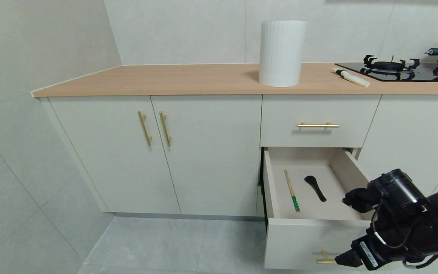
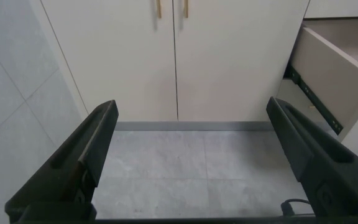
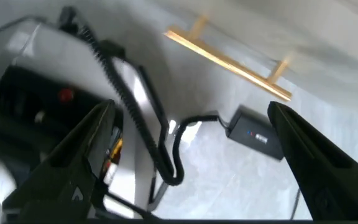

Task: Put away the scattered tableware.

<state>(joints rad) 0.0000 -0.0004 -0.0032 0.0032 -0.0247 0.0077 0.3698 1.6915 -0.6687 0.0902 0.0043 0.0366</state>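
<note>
The lower drawer [image 1: 270, 182] stands pulled out. On its floor lie a pair of wooden chopsticks with green ends [image 1: 291, 190] and a black spoon [image 1: 315, 187]. A white-handled utensil [image 1: 350, 77] rests on the wooden counter beside the stove. My right arm [image 1: 394, 224] hangs low by the drawer front, close to its brass handle [image 1: 324, 261]. My right gripper [image 3: 190, 111] is open and holds nothing, and the brass handle [image 3: 229, 62] lies just beyond its fingers. My left gripper [image 2: 191, 107] is open and empty, low over the floor and facing the cabinet doors.
A tall white ribbed cylinder [image 1: 281, 53] stands on the counter [image 1: 165, 80]. A gas stove [image 1: 401, 70] is at the far right. The upper drawer [image 1: 318, 125] is closed. Two closed cabinet doors [image 1: 154, 152] lie to the left, with bare grey floor [image 1: 165, 243] in front.
</note>
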